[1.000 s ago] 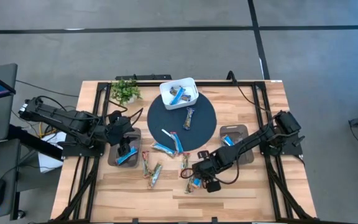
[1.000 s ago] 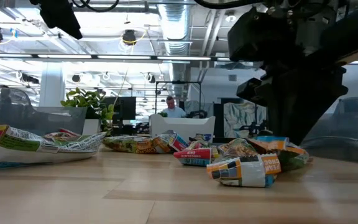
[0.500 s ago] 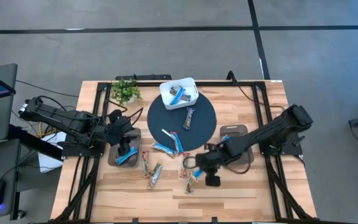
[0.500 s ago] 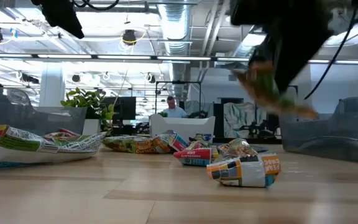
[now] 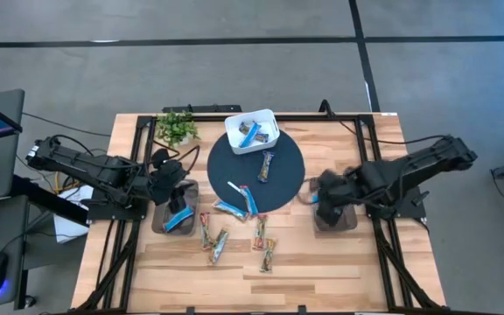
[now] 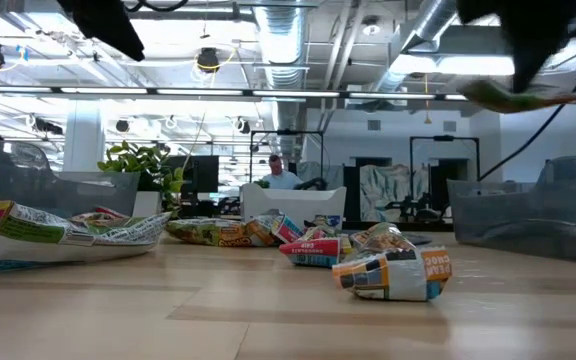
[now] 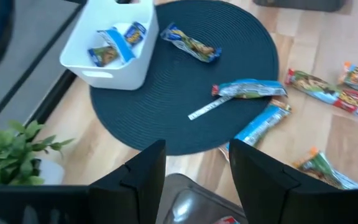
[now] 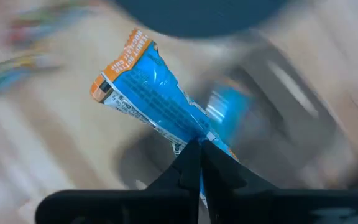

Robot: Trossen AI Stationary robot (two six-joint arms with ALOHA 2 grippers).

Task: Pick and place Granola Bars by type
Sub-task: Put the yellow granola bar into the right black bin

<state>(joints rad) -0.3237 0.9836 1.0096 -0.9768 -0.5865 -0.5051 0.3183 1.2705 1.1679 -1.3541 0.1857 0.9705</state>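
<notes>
Right tool [image 8: 199, 152] clamped on blue bar's [image 8: 151, 93] end at 3 o'clock over tray [image 5: 332, 185]; thin pinch risks slipping; left tool [image 7: 194, 171] apart.

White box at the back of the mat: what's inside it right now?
The white box holds at least two wrapped bars, blue-and-white with some darker print. Anything lying under them, or tucked against the box's near wall, is hidden from these views.
</notes>
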